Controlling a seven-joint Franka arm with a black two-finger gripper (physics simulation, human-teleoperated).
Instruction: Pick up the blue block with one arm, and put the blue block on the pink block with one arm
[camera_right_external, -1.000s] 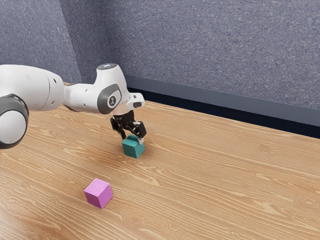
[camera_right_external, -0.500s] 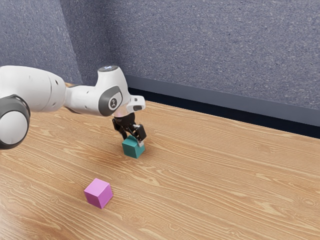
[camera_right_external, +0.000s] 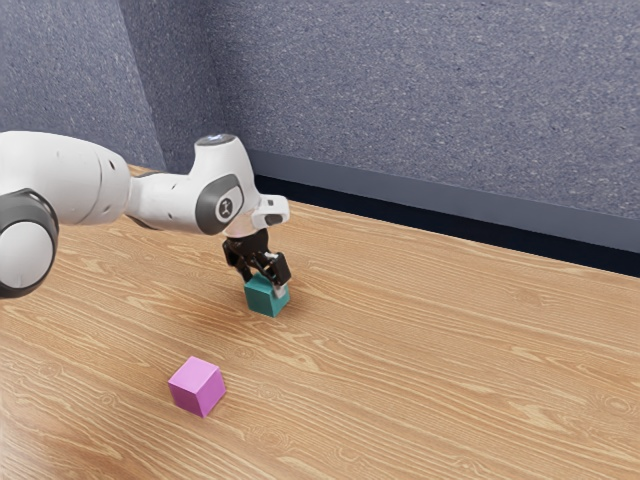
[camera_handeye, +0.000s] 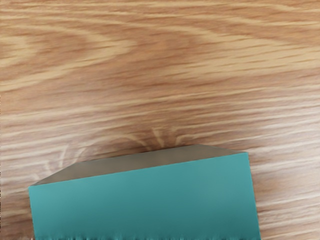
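Two black fingers (camera_right_external: 279, 269) are poised to pinch the blue block (camera_right_external: 265, 299) on the bench (camera_right_external: 450, 330) at its flat opposite sides; it seems light, rigid, perhaps slippery.

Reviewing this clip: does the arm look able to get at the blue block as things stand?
Probably yes. The gripper sits right at the top of the blue block. The bare wooden table surrounds the block, and the pink block lies well apart from it.
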